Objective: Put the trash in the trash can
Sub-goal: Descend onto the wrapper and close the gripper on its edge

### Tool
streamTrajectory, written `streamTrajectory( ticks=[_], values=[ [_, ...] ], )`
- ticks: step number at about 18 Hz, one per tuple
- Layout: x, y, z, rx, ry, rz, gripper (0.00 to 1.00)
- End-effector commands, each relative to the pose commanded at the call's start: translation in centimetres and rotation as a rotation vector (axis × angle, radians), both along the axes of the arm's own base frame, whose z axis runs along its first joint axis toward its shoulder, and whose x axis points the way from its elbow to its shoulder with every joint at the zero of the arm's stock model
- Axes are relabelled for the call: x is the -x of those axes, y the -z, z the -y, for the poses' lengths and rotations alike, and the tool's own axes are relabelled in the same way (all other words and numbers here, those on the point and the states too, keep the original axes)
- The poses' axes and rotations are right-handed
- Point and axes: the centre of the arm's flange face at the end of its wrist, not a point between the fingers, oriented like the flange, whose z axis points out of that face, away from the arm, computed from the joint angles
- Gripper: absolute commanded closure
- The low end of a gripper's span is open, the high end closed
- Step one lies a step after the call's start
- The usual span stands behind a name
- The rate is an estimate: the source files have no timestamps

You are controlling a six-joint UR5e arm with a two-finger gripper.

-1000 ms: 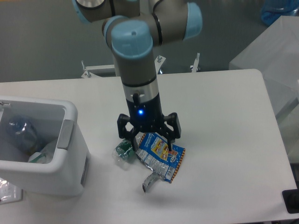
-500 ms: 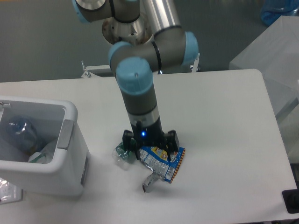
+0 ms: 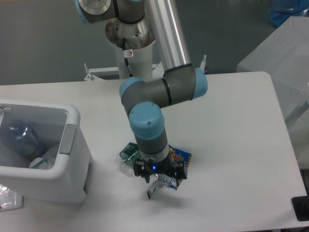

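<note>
The blue foil snack bag (image 3: 179, 156) lies on the white table, mostly covered by my gripper (image 3: 160, 175), which is low over it. Its silver edge (image 3: 153, 189) sticks out in front. The jaws stand spread, one finger (image 3: 140, 171) at the bag's left and one at its right, so the gripper reads as open. The crumpled clear bottle with a green label (image 3: 127, 153) lies just left of the gripper, touching the bag. The white trash can (image 3: 73, 117) with a grey side panel stands at the left.
The trash can holds a clear bottle (image 3: 20, 137) and other scraps. A clear plastic piece (image 3: 7, 198) lies at the front left. A black object (image 3: 301, 208) sits at the front right corner. A white covered block (image 3: 285, 53) stands to the right.
The arm has swung forward and lowered; the gripper has come down towards the bag and now covers most of it. Bag and bottle have not moved.
</note>
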Motion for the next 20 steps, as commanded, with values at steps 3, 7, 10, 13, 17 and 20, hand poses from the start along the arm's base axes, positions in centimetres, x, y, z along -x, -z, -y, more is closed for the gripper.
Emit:
streamTrajectory(
  ticks=[3, 7, 10, 13, 17, 20],
  values=[
    [-0.3, 1.0, 0.2, 0.026, 0.058, 0.008, 0.00],
    [-0.9, 1.8, 0.7, 0.066, 0.172, 0.014, 0.00],
    [-1.6, 3.0, 0.9, 0.094, 0.220, 0.027, 0.00],
    [-1.5, 2.8, 0.6, 0.089, 0.218, 0.023, 0.00],
    [-1.6, 3.3, 0.7, 0.096, 0.219, 0.031, 0.01],
    [-1.6, 3.3, 0.7, 0.099, 0.219, 0.024, 0.09]
  ],
)
